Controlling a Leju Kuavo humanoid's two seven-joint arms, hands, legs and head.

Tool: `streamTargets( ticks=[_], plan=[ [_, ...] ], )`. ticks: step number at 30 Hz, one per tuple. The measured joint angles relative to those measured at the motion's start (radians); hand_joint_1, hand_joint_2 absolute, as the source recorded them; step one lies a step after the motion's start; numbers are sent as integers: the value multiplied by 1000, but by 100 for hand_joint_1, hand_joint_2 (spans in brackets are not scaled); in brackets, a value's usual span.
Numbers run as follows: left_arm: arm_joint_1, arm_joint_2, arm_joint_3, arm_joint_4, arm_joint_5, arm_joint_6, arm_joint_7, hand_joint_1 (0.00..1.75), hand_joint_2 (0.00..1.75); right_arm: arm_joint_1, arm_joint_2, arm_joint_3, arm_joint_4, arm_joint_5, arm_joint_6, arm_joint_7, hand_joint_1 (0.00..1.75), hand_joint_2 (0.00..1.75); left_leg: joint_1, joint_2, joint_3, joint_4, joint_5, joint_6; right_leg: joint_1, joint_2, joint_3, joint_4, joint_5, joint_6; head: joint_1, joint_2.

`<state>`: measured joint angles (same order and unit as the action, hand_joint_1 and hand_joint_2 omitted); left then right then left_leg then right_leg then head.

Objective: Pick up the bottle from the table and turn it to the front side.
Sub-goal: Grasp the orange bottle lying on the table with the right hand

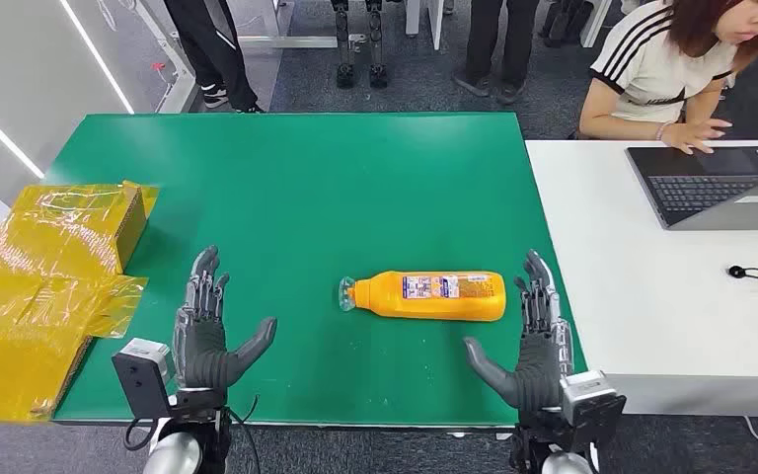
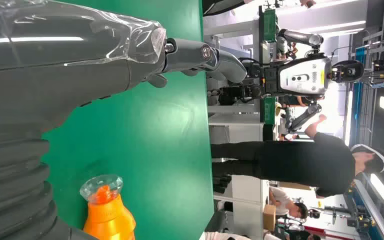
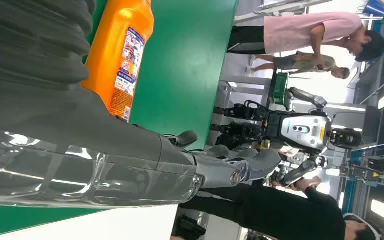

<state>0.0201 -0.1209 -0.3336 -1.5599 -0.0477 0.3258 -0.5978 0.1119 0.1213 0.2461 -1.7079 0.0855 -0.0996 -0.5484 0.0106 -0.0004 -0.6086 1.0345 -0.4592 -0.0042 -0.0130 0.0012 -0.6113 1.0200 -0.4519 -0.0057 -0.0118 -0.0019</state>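
Note:
An orange bottle [image 1: 434, 294] with a clear cap lies on its side on the green table [image 1: 296, 188], cap toward my left, its printed label facing up. In the left wrist view the bottle [image 2: 109, 215] shows its cap end; the right wrist view shows the bottle [image 3: 122, 55] with its label. My left hand [image 1: 207, 331] hovers open, palm inward, well to the left of the cap. My right hand [image 1: 533, 341] is open just beyond the bottle's base end, fingers spread, not touching it.
A yellow taped cardboard box [image 1: 44, 286] sits at the table's left edge. A white table [image 1: 651, 306] to the right carries a laptop [image 1: 716, 185] and cables; a seated person [image 1: 666, 64] works there. Other people stand beyond the far edge.

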Motion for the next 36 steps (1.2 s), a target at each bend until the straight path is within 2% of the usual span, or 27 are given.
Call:
streamTargets(
  ticks=[36],
  plan=[
    [11,2,1,-6,13,3,-6,0,175,-12,0,2,3,2,-1,3,0,175,0,0,0,0,0,0,0,0,0,0,0,0,0,0]
  ],
)
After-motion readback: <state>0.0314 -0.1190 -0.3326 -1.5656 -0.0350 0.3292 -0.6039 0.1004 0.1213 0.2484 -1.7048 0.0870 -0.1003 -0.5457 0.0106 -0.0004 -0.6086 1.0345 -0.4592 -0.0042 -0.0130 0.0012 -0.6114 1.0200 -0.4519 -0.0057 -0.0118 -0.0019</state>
